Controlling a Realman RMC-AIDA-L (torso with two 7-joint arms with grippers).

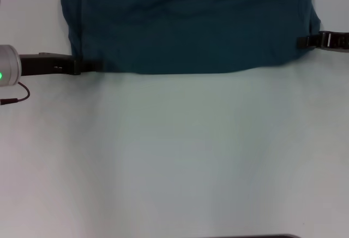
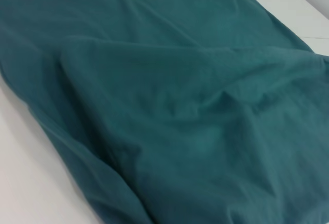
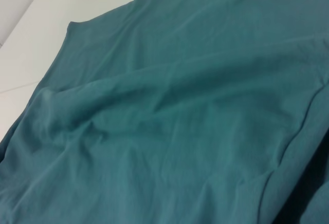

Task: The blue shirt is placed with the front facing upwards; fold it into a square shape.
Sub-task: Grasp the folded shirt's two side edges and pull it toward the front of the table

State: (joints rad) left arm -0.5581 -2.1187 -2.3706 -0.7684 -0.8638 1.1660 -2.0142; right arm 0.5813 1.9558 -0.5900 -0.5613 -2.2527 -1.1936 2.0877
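We are looking at a lab-like robot test bench, we are seeing a white table (image 1: 174,161) with a blue shirt on it, arms reaching in.

Rumpled blue shirt (image 2: 175,111) on white table (image 2: 31,188)

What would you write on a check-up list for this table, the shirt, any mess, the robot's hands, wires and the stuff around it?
Surface: white table, bare in front of the shirt.
Job's things: blue shirt lies at the far side of the table, running out of the head view at the top; plain cloth faces up, no letters seen; soft wrinkles show in both wrist views.
Clutter: nothing seen.
Grippers: left gripper at the shirt's near left corner; right gripper at its right edge. Both touch the cloth's edge.
Cables: thin dark cable hangs by the left arm, lying on the table.
Surroundings: dark strip at the table's near edge; nothing else seen.
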